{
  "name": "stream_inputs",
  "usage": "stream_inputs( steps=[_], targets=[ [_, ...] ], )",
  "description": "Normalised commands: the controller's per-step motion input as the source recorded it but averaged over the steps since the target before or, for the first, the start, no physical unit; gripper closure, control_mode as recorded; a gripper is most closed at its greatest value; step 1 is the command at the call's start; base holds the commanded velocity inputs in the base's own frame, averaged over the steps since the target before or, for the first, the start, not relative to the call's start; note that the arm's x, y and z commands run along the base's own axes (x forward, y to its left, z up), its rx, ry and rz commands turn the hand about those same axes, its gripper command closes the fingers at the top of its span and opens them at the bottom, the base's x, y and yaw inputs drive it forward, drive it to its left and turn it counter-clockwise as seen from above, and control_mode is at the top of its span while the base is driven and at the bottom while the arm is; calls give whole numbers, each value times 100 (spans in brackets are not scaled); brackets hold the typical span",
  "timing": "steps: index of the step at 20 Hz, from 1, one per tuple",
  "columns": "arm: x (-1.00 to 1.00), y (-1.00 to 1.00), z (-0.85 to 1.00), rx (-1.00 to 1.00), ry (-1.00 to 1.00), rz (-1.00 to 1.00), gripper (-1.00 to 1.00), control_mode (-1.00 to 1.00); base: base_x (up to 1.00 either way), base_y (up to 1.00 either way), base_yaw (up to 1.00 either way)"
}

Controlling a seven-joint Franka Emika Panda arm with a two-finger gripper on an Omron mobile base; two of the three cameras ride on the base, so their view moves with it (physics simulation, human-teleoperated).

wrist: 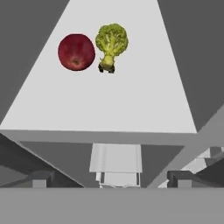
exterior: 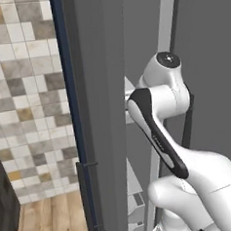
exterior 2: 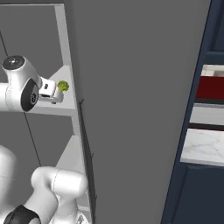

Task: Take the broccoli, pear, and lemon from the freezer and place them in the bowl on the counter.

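Inside the freezer (exterior: 147, 47), the open-jawed gripper (wrist: 111, 179) faces a shelf (wrist: 109, 105) where pear (wrist: 76, 51) touches broccoli (wrist: 111, 43); the right base view catches just the broccoli, plus the counter (exterior 2: 203, 146).

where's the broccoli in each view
left base view: no broccoli to place; the arm and freezer wall fill that side.
right base view: broccoli upper left, on the pale shelf just past the hand.
hand view: top centre, beside the pear.
Shared landmark: that pale freezer shelf.
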Motion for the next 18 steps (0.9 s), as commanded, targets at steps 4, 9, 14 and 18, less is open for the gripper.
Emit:
stream_inputs(
  steps=[4, 9, 14, 18],
  targets=[
    [57, 3, -2, 0, 0, 0, -100, -100, 0, 0, 0],
    [48, 20, -13, 0, 0, 0, -100, -100, 0, 0, 0],
    [34, 5, -14, 0, 0, -1, -100, -100, 0, 0, 0],
    [36, 0, -11, 0, 0, 0, -100, -100, 0, 0, 0]
  ],
)
